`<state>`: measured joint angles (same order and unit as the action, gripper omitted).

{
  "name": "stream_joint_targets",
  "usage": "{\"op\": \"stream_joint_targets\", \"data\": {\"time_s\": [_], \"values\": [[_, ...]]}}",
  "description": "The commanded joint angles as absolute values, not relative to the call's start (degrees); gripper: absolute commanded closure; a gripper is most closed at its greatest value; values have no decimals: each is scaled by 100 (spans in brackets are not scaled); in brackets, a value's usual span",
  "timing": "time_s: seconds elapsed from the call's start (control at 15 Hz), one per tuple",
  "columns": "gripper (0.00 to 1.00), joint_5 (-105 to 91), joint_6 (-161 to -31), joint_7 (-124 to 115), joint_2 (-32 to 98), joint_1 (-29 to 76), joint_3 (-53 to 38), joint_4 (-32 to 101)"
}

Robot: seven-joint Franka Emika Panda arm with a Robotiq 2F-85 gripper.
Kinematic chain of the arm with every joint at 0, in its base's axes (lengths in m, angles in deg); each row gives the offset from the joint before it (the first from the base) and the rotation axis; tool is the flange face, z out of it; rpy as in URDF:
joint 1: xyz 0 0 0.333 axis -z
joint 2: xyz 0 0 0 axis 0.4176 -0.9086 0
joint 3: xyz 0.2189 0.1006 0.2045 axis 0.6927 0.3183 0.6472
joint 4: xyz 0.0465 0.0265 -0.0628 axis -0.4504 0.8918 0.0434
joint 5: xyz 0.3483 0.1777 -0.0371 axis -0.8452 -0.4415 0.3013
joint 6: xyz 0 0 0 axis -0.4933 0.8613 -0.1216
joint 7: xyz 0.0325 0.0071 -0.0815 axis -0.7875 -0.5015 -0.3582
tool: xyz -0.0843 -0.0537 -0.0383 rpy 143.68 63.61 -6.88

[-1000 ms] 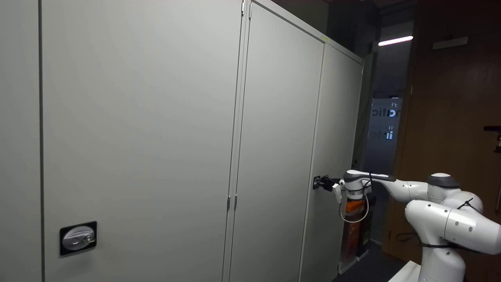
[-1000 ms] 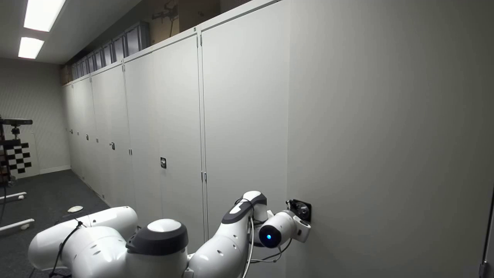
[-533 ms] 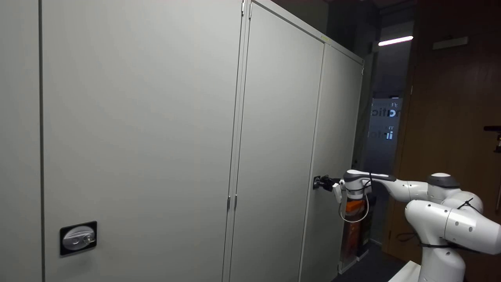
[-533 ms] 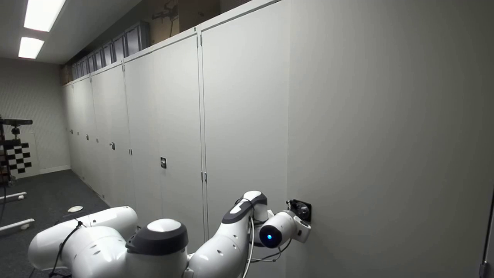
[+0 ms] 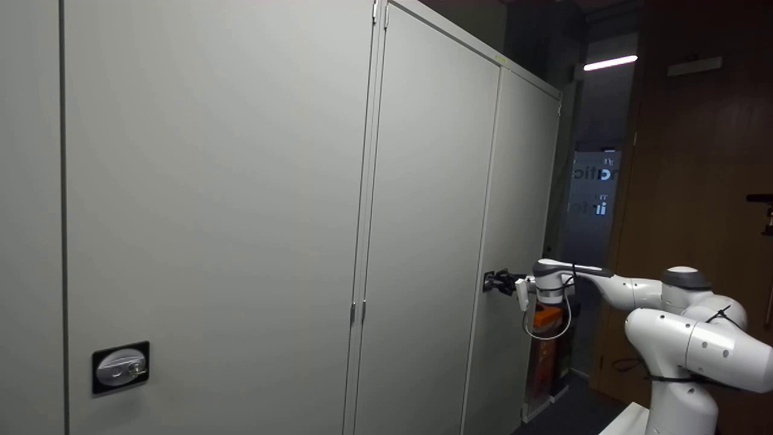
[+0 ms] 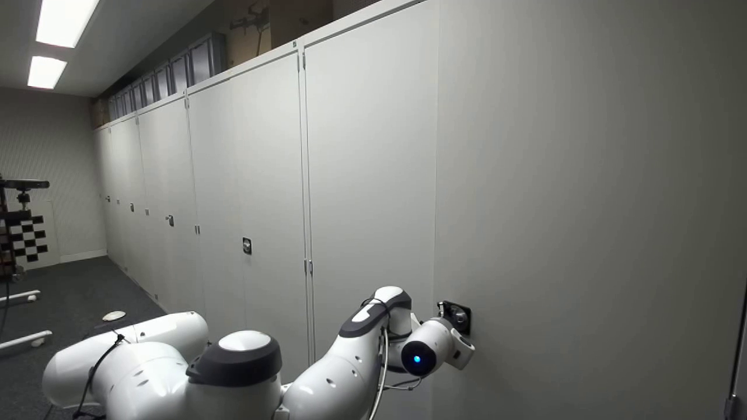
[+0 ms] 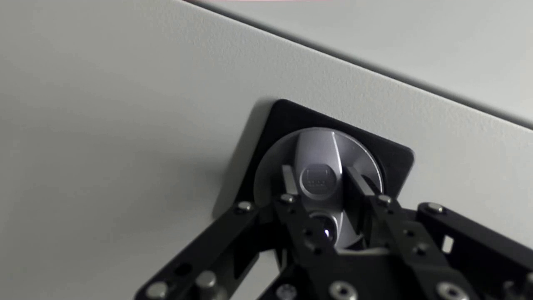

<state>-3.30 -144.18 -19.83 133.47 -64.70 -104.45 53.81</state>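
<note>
A silver turn handle sits in a round metal dish on a black square plate, fixed to a light grey cabinet door. My gripper has its black fingers on either side of the handle, shut on its middle. The handle lies at a slant to the plate's edges. Part of its lower end is covered by the finger linkage. In an exterior view the black gripper reaches straight to the plate. From the opposite viewpoint, the dish shows behind the white wrist, which hides most of the fingers.
A narrow gap runs between this door and its neighbour, which lie level. Another handle is on a nearer door. Below the forearm stands an orange object, and a loose cable hangs from the wrist. A checkerboard stand is far back.
The wrist has risen a little and swung slightly, to the right in both exterior views. The gripper stays at the handle. The cabinet doors have not visibly moved.
</note>
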Motion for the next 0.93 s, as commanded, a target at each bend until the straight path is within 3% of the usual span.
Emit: {"op": "stream_joint_targets", "data": {"time_s": [0.0, 0.87], "values": [[92, -722, -14249, -1606, 13292, -6645, -10110, 4909], [92, -1446, -14150, -951, 13378, -6590, -9861, 4938]]}}
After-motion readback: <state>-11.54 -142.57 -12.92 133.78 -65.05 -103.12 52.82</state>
